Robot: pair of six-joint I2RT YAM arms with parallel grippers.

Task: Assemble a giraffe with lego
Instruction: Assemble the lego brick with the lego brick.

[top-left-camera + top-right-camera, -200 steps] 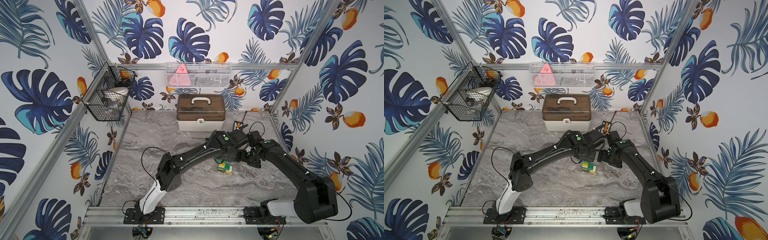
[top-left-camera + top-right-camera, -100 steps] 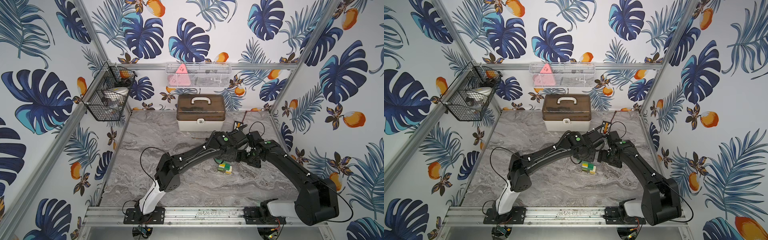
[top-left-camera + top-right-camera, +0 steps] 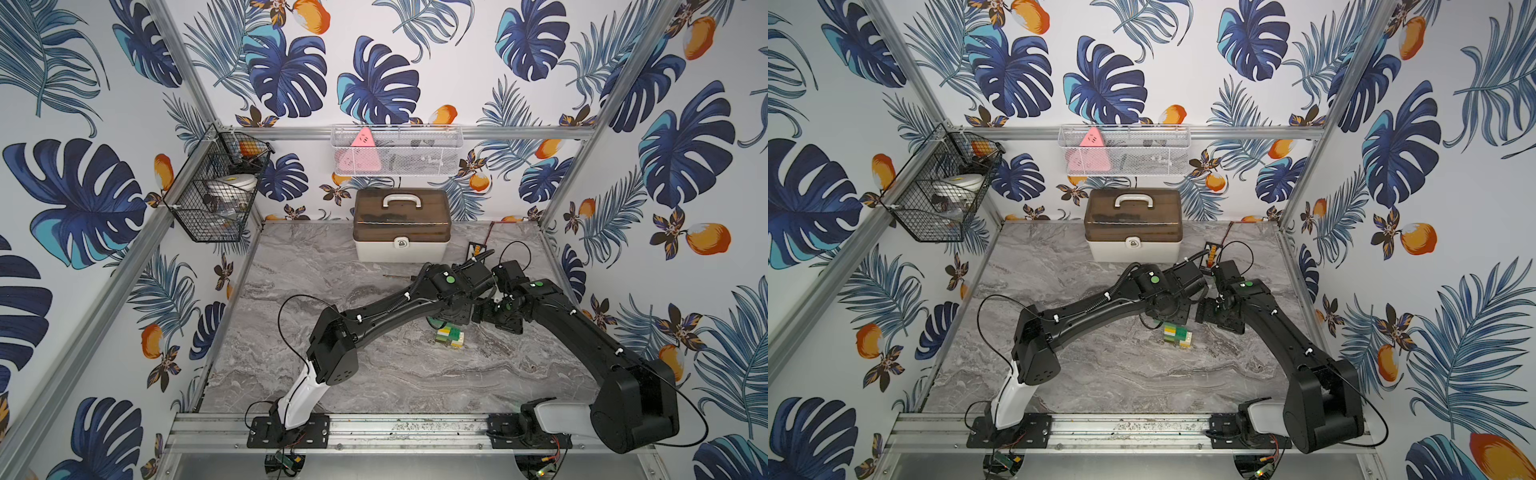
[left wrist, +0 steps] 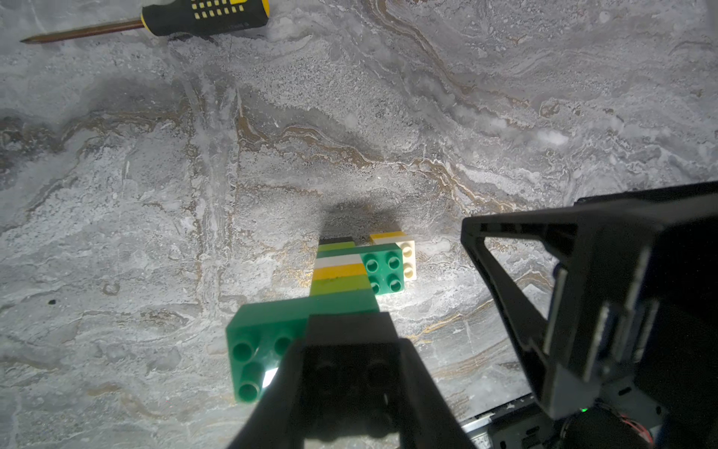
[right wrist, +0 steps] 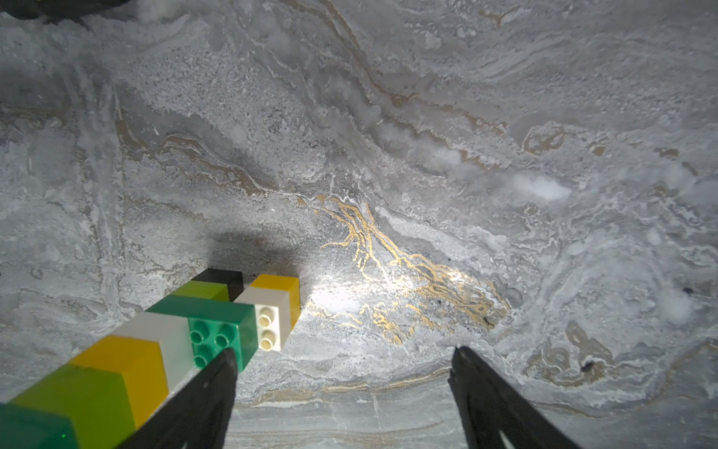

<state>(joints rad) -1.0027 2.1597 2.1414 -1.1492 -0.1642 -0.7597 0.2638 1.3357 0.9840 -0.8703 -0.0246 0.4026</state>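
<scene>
Left tool (image 4: 349, 350) is clenched on the black top brick of the giraffe (image 4: 340, 283), which stands tall with its feet down on the worktop (image 4: 155, 194). Right tool (image 5: 344, 352) hangs released, spread wide, close beside the giraffe.

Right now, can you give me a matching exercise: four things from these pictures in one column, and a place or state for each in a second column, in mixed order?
Things
1. left gripper
2. right gripper
3. screwdriver
4. box

Places or states
A. lying flat on the table
B. open, nothing between its jaws
C. at the back wall, lid closed
D. shut on the giraffe

Pairs: 1-D, 2-B, 3-A, 4-C
</scene>
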